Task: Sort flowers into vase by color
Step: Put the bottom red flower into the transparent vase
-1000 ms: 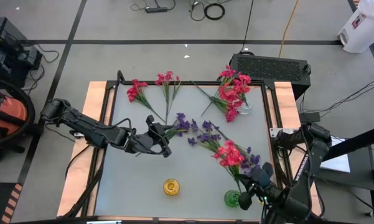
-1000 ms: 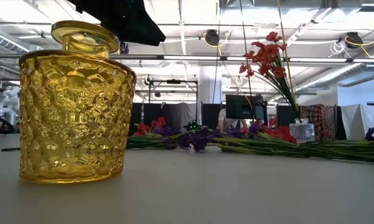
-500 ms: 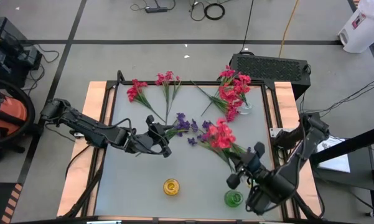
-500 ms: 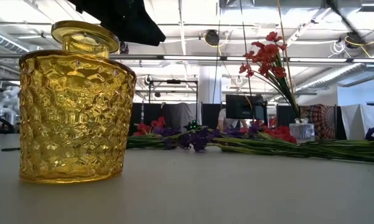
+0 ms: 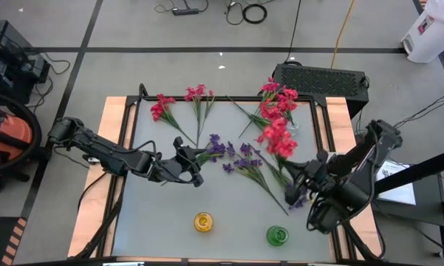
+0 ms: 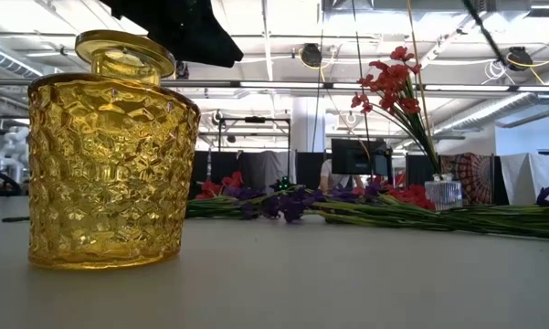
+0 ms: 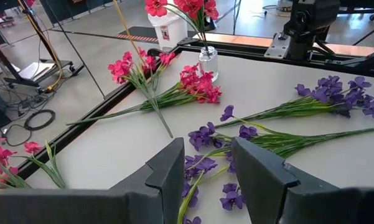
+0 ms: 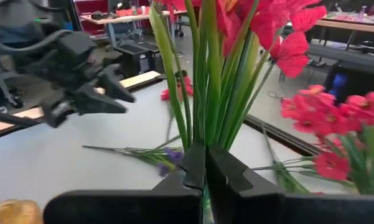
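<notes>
Right gripper [image 5: 292,185] now well up the table from the green vase [image 5: 277,236], toward the clear vase [image 5: 292,125]; a second ago right beside the green one. Jaws clamped on the stems of a red sprig [image 5: 278,139], blossoms leading out ahead of the fingertips and almost reaching the reds already in the clear vase. Reads as red being carried to join red, so sorting by colour on track; insertion not yet done.

Right wrist view: stems [image 8: 202,93] squeezed between the shut jaws, several thin green stalks bunched, red blossoms above, slightly splayed. Stalks look thin and flexible, likely to bend on entry at the vase neck.

Left gripper [image 5: 196,168] unchanged over the last second, parked mid-table. Jaws moderately apart, holding nothing; purple sprigs [image 7: 205,165] lying flat just ahead of and between the fingertips, not gripped.

Yellow vase [image 5: 202,222] empty as far as visible, well behind both grippers near the front edge. Pink sprigs [image 5: 162,109] loose at the far side, well apart from both jaws.
</notes>
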Robot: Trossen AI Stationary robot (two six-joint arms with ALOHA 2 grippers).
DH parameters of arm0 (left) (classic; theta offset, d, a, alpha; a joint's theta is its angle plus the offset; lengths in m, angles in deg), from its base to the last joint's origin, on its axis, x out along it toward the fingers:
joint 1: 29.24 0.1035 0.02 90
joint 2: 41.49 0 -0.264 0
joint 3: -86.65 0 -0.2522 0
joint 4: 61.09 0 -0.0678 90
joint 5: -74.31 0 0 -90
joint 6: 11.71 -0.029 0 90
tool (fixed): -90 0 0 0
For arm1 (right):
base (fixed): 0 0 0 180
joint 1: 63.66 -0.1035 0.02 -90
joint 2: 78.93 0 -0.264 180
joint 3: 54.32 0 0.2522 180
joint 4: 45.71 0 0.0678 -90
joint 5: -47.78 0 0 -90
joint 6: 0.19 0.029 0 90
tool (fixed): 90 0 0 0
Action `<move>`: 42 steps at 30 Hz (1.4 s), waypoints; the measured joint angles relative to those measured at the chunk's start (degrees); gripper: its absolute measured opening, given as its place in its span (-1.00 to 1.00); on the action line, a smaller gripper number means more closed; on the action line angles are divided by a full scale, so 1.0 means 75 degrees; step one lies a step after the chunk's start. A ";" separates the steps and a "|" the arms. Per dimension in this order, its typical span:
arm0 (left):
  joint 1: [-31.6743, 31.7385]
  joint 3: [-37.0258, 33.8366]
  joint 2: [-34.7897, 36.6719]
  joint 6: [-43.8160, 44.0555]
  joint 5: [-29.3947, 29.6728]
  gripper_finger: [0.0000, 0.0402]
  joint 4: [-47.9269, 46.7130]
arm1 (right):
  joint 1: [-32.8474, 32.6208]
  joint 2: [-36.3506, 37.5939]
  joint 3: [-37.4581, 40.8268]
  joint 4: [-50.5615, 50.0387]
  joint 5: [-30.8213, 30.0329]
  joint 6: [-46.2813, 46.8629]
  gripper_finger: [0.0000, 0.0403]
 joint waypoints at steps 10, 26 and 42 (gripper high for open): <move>-0.0001 0.0000 0.0000 -0.0001 0.0000 -0.28 0.0000 | 0.0006 0.2039 0.2734 0.0000 -0.1080 0.1210 -1.00; -0.0002 0.0000 0.0000 0.0000 -0.0001 -0.28 0.0000 | 0.1294 0.3668 0.4362 0.0006 -0.2078 0.0645 -1.00; 0.0000 0.0000 0.0000 -0.0003 0.0001 -0.28 0.0000 | 0.2468 0.5281 0.4359 -0.0002 -0.2052 -0.1310 -1.00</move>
